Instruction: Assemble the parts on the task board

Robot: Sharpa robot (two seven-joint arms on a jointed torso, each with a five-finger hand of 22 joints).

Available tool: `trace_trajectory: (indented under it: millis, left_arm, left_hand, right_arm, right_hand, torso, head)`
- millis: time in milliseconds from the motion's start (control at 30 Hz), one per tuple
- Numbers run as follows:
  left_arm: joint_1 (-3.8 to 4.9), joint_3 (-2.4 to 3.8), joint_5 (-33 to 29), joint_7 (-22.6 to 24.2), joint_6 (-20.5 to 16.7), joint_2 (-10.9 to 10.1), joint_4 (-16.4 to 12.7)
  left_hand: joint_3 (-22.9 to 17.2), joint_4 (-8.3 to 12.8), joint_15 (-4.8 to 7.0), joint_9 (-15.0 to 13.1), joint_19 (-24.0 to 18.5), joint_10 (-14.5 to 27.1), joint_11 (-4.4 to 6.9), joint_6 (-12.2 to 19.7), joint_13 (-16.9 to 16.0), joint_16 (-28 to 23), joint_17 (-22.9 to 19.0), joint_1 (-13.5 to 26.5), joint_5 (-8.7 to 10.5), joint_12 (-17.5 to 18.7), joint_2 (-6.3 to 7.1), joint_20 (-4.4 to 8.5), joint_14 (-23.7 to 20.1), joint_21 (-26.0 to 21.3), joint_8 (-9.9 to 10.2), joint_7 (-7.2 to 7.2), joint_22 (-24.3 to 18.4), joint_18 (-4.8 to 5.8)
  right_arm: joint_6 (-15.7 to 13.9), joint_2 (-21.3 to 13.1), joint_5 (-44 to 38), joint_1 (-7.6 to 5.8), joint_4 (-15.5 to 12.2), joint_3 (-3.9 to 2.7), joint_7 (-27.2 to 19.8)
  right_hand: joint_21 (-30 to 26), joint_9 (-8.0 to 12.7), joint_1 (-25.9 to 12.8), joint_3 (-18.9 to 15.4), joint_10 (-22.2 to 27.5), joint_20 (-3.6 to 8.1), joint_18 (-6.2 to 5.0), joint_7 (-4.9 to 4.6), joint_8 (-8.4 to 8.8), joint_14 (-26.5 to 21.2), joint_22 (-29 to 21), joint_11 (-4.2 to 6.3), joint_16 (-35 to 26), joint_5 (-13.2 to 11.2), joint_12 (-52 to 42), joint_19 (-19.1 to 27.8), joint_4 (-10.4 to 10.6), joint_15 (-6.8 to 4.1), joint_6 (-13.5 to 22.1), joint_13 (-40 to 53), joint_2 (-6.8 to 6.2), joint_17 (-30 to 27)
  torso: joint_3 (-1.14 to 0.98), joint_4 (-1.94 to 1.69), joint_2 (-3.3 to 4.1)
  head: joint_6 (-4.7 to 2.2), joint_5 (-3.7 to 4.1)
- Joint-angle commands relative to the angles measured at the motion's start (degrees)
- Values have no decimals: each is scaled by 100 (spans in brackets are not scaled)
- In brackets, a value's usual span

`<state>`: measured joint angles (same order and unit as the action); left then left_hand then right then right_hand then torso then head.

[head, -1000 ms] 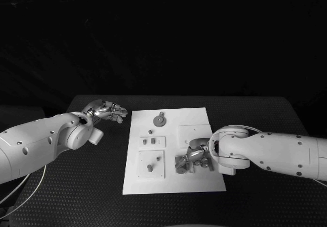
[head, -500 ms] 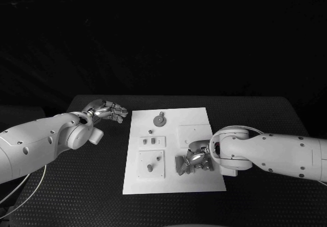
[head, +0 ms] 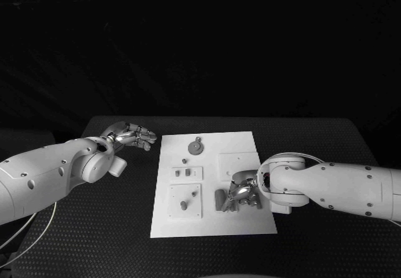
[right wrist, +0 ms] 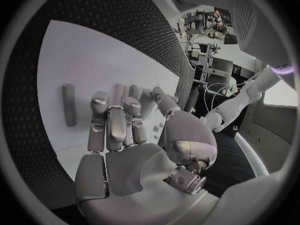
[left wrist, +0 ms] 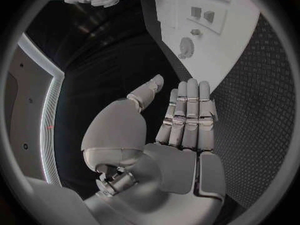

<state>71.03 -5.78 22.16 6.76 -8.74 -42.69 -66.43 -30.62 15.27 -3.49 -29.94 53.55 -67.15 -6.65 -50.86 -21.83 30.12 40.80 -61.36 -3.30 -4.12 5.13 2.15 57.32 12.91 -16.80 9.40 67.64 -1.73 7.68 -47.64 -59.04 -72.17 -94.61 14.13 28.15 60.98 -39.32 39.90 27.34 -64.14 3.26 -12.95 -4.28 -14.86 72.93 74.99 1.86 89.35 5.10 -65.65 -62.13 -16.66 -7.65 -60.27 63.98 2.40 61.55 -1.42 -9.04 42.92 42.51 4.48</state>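
Resting on the near right part of the white task board (head: 213,226), the right hand (head: 238,196) curls its fingers down beside a small grey bar-shaped part (right wrist: 69,105) lying flat on the plate; whether it grips anything I cannot tell. Farther back, the left hand (head: 132,136) hovers over the black table (head: 100,231) beside the board's far left corner, fingers straight and together, holding nothing, near a round gear-like part (head: 196,147).

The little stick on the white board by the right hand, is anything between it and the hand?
Nothing visible. The stick lies flat on bare task board, just beside the right hand, with only white board between them.
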Motion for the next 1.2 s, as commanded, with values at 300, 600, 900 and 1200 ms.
trace_trajectory:
  millis: [300, 600, 900, 1200]
  left_arm:
    - [4, 3, -41, 25, 104, 14, -10]
    - [4, 3, -41, 18, 101, 10, -11]
    - [6, 4, -41, 8, 111, 21, 0]
    - [6, 4, -41, 12, 112, 19, -4]
  left_hand:
    - [-11, -29, -15, 10, 18, 36, 8, -13, 8, -32, 14, 30, -15, -6, -15, -8, 22, -26, -9, 18, 8, -60]
    - [-14, -27, -16, 11, 17, 36, 8, -12, 8, -37, 18, 27, -15, -6, -16, -8, 21, -29, -8, 19, 10, -60]
    - [-25, -15, -15, 9, 17, 32, 10, -20, 8, -45, 27, 5, -17, -9, -22, -8, 23, -34, -13, 17, 14, -61]
    - [-34, -5, -16, 8, 18, 27, 12, -26, 8, -52, 35, -11, -17, -11, -28, -8, 25, -37, -16, 15, 18, -61]
  right_arm:
    - [-12, 55, 115, 9, 25, 7, 120]
    - [81, 81, 65, 9, 18, 7, 117]
    - [115, 117, -77, 9, 19, 7, 75]
    - [67, 107, -69, 9, 18, 7, 46]
  right_hand:
    - [18, 2, -39, -113, -154, 32, -205, 30, -67, 125, 91, 44, -22, 34, 2, -80, -9, -23, -174, -15, 196, 89]
    - [29, 16, 772, -228, -178, 62, -205, 35, -44, 132, 90, 55, -39, 29, 22, -65, -18, -38, -191, -4, -291, 87]
    - [-14, 41, 1292, -353, -176, 31, -205, 27, -10, 93, 74, 40, -64, 31, 49, -61, -14, -26, -190, -1, -700, 28]
    - [-63, 63, 1167, -385, -151, -11, -205, 7, 15, 56, 53, 21, -82, 38, 69, -76, 27, -4, -184, 2, -901, -9]
  torso:
    - [2, 0, 1]
    - [2, 0, 1]
    - [2, 2, 4]
    - [0, -2, 1]
  head:
    - [10, 6]
    - [10, 6]
    - [14, 26]
    - [19, 29]
